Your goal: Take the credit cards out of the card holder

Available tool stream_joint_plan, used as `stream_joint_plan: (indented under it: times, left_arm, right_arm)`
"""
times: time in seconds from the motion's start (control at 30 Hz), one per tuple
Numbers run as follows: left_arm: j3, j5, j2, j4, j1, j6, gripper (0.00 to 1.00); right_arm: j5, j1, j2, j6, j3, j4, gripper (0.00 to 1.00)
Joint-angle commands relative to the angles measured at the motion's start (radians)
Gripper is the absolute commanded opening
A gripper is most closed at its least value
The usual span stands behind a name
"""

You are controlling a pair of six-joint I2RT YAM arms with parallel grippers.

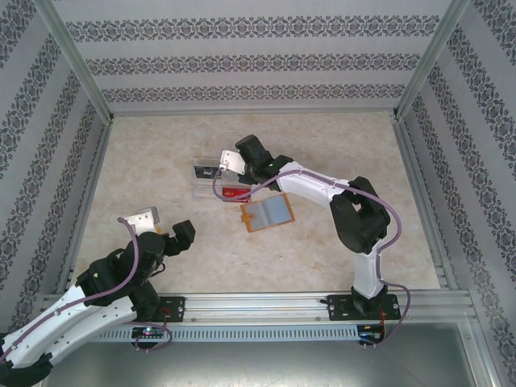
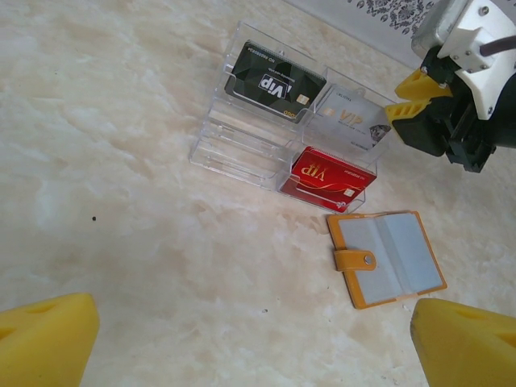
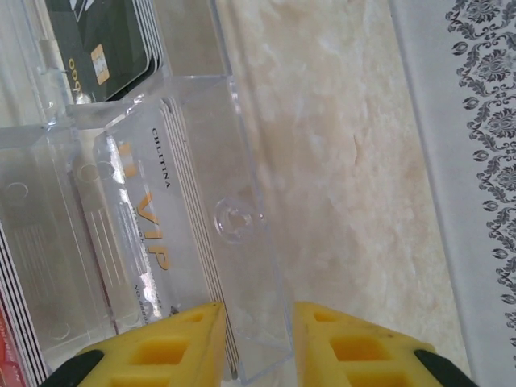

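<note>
Right wrist view puts the right gripper (image 3: 258,348) low over a clear acrylic card rack (image 3: 242,161), its yellow fingers (image 3: 173,351) narrowly parted. A corner of one clear pocket sits in the gap between them. Whether the pads press on that pocket wall cannot be told. A silver VIP card (image 3: 145,234) stands inside the pocket, just ahead of the left-hand finger, and a black card (image 3: 105,48) sits in the pocket beyond it. Left wrist view shows the left gripper (image 2: 254,351) spread wide, holding and touching nothing, above bare marbled tabletop (image 2: 121,161). Ahead of it, nearer its right finger, the card holder (image 2: 387,258) lies flat and open, grey-blue pockets up, snap strap folded over its left edge. A red VIP card (image 2: 330,176) rests in the rack pocket just beyond the card holder, apart from it
</note>
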Motion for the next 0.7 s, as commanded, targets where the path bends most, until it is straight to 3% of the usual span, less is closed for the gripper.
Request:
stream_joint_plan:
  times: [0.0,0.33,0.63,0.67]
  left_arm:
    - [-0.008,-0.013,-0.009,-0.021,0.013,0.020,1.00]
    - [-0.005,-0.013,0.010,0.003,0.013,0.037,1.00]
    - [0.019,-0.031,0.108,0.037,0.013,0.048,1.00]
    - [0.025,-0.043,0.126,0.040,0.013,0.049,1.00]
  right_arm:
    - [0.038,-0.003,0.020,0.036,0.022,0.016,0.30]
    - [-0.030,-0.004,-0.178,0.200,-0.123,0.105,0.35]
    - [-0.061,-0.040,-0.544,0.573,-0.446,0.273,0.44]
    - [-0.073,-0.053,-0.598,0.623,-0.504,0.304,0.50]
